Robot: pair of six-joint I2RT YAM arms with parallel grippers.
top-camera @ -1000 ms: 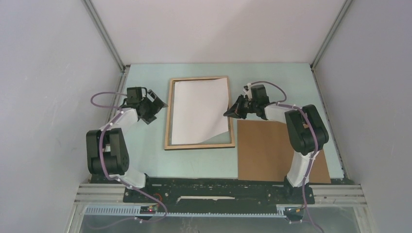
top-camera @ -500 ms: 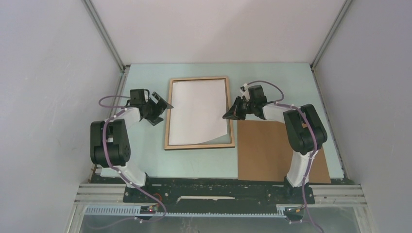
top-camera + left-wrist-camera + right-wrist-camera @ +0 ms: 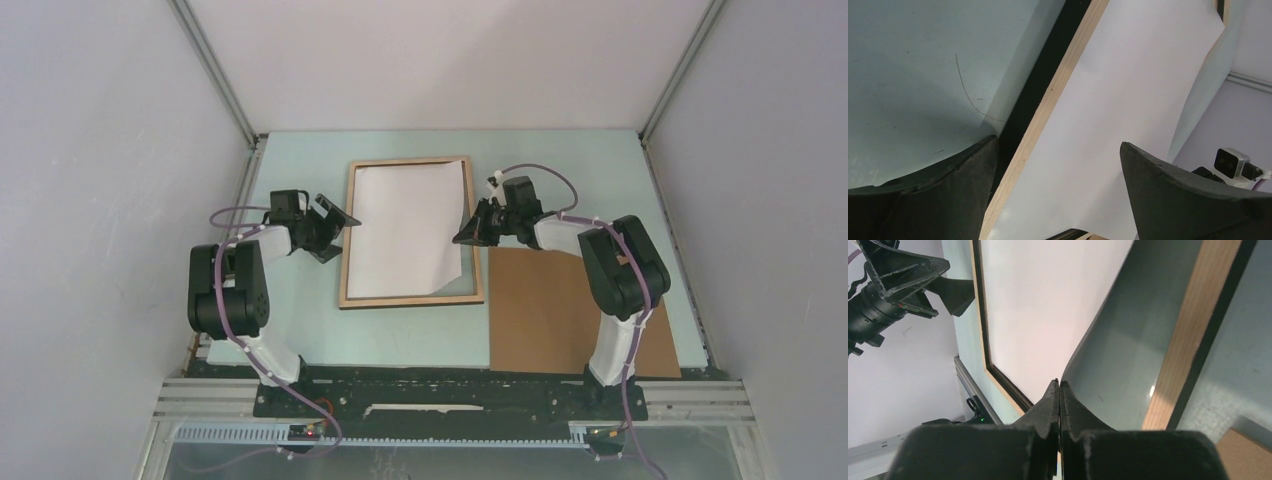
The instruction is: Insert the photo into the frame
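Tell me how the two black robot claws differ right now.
The left black two-finger gripper stands wide open, holding nothing; the right black two-finger gripper is pinched shut on the white sheet's raised edge. The left sits over the light wood frame's left rim, the right over its right side. Both point inward at the frame.

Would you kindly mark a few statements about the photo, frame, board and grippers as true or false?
1. The right gripper is shut on the edge of the photo. True.
2. The left gripper is shut. False: it is open, beside the left rim of the frame.
3. The photo shows its white side upward. True.
4. The board lies on the frame. False: it lies on the table beside the frame.
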